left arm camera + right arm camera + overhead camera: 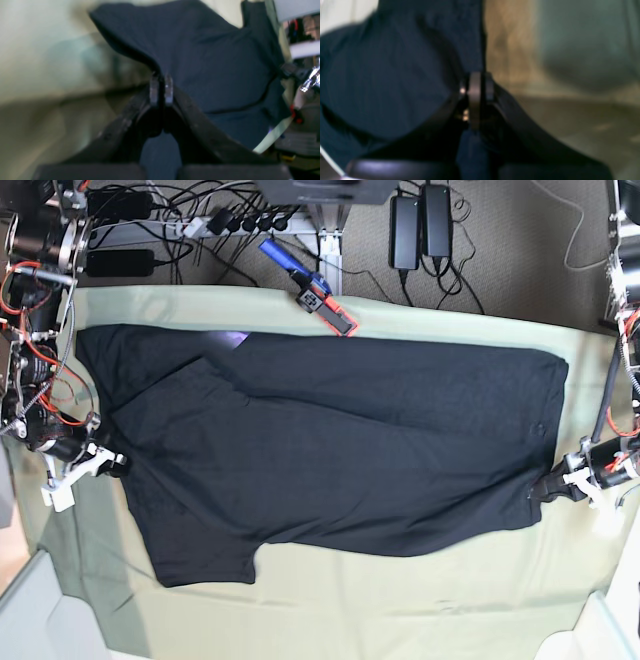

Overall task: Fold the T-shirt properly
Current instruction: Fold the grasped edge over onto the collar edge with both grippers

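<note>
Garment layout seen from above: the T-shirt (340,450), plain black side up, lies spread on the pale green table cloth (420,600) with its long axis running across the base view. Its straight hem edge faces that view's right; a short sleeve projects toward the lower left, and the upper left part is folded over the body. The left gripper (548,486), at the shirt's lower right corner, has its jaws pinched together on a peak of black cloth, as the left wrist view confirms (161,88). The right gripper (108,463), at the shirt's left edge, is likewise clamped on a fold of fabric (480,82). Cables and power adapters (420,225) lie beyond the far table edge.
</note>
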You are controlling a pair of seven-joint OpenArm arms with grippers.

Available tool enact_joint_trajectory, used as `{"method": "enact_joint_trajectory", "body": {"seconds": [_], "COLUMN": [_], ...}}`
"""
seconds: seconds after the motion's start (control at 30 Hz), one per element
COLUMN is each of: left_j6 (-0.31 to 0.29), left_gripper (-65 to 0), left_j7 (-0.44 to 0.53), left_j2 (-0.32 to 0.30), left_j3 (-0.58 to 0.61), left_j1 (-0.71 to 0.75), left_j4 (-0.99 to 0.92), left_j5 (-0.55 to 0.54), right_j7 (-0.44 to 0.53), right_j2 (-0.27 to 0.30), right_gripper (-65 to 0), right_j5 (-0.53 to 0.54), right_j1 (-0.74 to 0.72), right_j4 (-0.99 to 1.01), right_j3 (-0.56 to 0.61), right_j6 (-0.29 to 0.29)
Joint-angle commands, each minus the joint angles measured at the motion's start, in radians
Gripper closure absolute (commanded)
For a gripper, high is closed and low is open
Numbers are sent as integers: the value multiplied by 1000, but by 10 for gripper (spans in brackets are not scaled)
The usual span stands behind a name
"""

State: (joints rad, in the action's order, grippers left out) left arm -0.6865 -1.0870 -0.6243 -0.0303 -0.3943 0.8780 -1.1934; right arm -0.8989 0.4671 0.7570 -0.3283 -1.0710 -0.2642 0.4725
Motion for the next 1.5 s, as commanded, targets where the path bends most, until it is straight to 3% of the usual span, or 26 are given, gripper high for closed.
{"method": "enact_joint_trajectory", "body": {"seconds": [0.0, 0.37, 0.67, 1.0, 1.03, 1.13, 1.17, 1.23, 1.3, 1.33, 1.47], "left_j6": [-12, -12, -12, -12, -12, -12, -12, -12, -12, -12, -12], "left_gripper": [0, 0, 0, 0, -30, -212, -262, -324, -332, -332, -332], "left_j7": [-1, -25, -39, -39, -39, -32, -23, -12, -9, -9, -9], "left_j2": [-37, -116, -129, -129, -129, -129, -129, -130, -130, -130, -136], "left_j3": [-7, -7, -7, -7, -7, -7, -7, -7, -9, -10, -37], "left_j1": [-13, 134, 182, 216, 217, 217, 217, 217, 216, 214, 212], "left_j4": [39, 201, 201, 201, 201, 201, 201, 201, 201, 202, 210], "left_j5": [-38, -65, -68, -71, -74, -74, -73, -64, -63, -63, -64], "right_j7": [19, 0, -5, -33, -29, -20, -18, -17, -18, -14, 58], "right_j2": [39, 148, 190, 200, 200, 197, 198, 198, 198, 198, 198], "right_gripper": [0, 0, 0, 0, 0, 0, -17, -229, -391, -422, -424], "right_j5": [27, 63, 66, 66, 66, 46, 44, 27, 28, 28, 28], "right_j1": [-5, 103, 138, 167, 172, 182, 186, 193, 193, 192, 182], "right_j4": [-37, -101, -101, -101, -101, -100, -100, -100, -100, -101, -101], "right_j3": [-6, -7, -8, -8, -8, -8, -8, -8, -8, -9, -28], "right_j6": [82, 82, 82, 81, 81, 81, 80, 80, 80, 80, 77]}}
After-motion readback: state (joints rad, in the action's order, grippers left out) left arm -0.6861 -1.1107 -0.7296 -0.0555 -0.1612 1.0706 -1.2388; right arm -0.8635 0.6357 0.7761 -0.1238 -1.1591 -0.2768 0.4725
